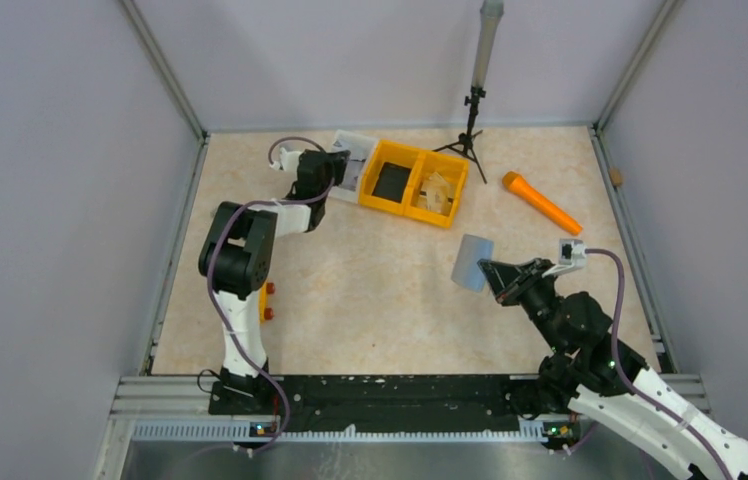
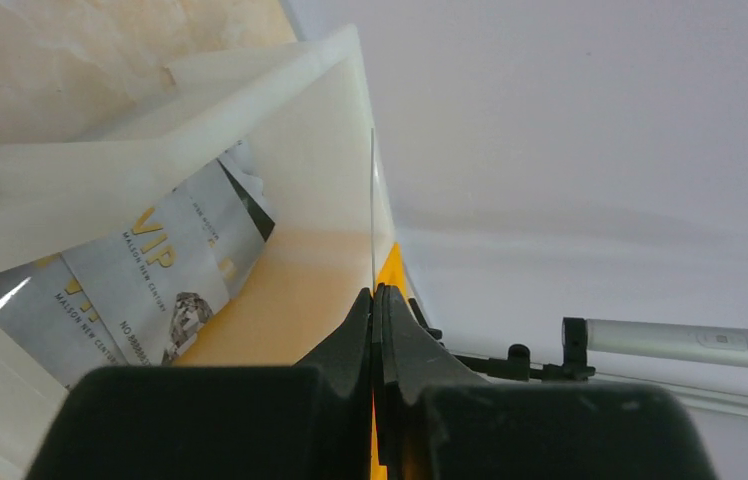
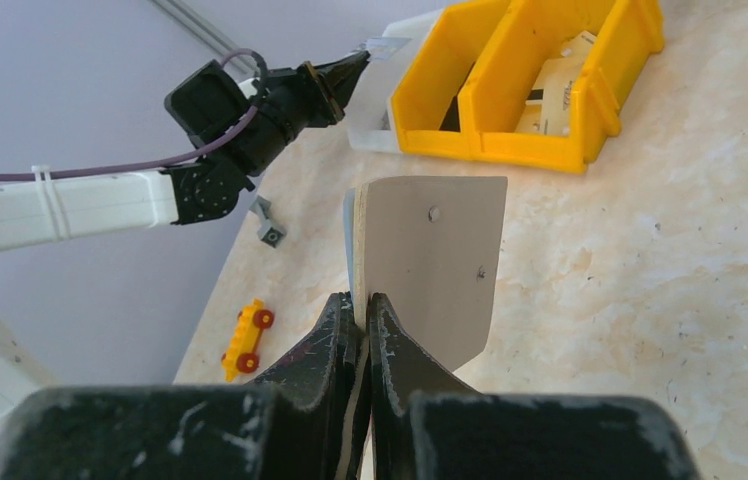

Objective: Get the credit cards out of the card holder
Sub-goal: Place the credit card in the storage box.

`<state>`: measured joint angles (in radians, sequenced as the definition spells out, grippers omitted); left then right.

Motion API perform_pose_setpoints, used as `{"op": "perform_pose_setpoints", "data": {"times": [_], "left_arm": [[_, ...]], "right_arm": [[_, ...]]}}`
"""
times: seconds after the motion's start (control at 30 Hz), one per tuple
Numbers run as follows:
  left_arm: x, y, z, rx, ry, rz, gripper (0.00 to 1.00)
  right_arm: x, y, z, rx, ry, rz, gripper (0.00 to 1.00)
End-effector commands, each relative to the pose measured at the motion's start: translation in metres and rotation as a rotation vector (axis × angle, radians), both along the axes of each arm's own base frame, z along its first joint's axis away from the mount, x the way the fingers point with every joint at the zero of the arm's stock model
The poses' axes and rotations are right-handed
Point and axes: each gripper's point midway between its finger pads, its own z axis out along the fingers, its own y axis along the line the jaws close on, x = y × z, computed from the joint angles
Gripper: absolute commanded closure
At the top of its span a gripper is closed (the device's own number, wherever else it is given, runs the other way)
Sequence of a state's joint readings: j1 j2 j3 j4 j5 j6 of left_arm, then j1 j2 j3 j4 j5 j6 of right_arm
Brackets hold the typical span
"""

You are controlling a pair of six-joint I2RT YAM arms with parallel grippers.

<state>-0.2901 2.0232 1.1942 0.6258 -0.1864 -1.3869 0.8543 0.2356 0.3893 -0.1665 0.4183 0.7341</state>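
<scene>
This is a robotics lab test cell. A beige marbled counter [image 1: 370, 290] is boxed in by plain grey walls [image 1: 50, 200] joined with aluminium posts [image 1: 164, 70]. The left arm [image 1: 240, 260] and right arm [image 1: 590, 340], both white and black, are bolted to a black rail [image 1: 400, 392] well in front of the yellow bin [image 1: 417, 183]. Just right of the yellow bin stands a small tripod [image 1: 469, 135]. A white bin [image 1: 355, 165] touches its left side.

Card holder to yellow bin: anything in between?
No. Top view shows only bare tabletop between the card holder, held by the right gripper, and the yellow bin.
</scene>
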Motion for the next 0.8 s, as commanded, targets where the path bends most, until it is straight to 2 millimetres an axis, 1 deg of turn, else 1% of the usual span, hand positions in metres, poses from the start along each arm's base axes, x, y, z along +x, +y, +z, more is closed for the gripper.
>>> {"op": "perform_pose_setpoints", "data": {"times": [0.0,0.1,0.2,0.27,0.3,0.37,0.43,0.5,0.57,0.67,0.77], "left_arm": [[0.015,-0.003,0.009,-0.068,-0.043,0.007,1.0],[0.019,-0.001,0.0,-0.063,-0.024,0.02,1.0],[0.022,-0.005,-0.006,-0.059,-0.006,0.008,1.0],[0.022,-0.006,-0.011,-0.058,0.01,0.001,0.93],[0.021,-0.006,-0.013,-0.049,0.018,-0.001,0.93],[0.017,0.0,-0.019,-0.032,0.051,0.023,0.94],[0.015,0.005,-0.02,-0.034,0.053,0.046,0.95],[0.015,0.005,-0.023,-0.062,0.049,0.054,0.96],[0.015,0.004,-0.028,-0.091,0.053,0.055,1.0],[0.016,0.002,-0.032,-0.138,0.053,0.055,1.0],[0.016,0.005,-0.035,-0.142,0.064,0.071,1.0]], "right_arm": [[0.001,-0.01,0.036,0.07,-0.072,-0.038,1.0],[0.0,-0.009,0.037,0.08,-0.08,-0.03,1.0],[0.0,-0.008,0.038,0.091,-0.08,-0.028,1.0],[0.0,-0.008,0.037,0.092,-0.077,-0.029,1.0],[0.0,-0.008,0.037,0.094,-0.076,-0.03,1.0],[0.0,-0.007,0.035,0.097,-0.069,-0.028,1.0],[0.0,-0.007,0.035,0.104,-0.064,-0.027,1.0],[0.0,-0.006,0.033,0.109,-0.055,-0.021,1.0],[-0.001,-0.005,0.031,0.113,-0.048,-0.018,1.0],[-0.002,-0.004,0.031,0.12,-0.042,-0.01,1.0],[-0.002,-0.006,0.033,0.117,-0.041,-0.015,1.0]]}}
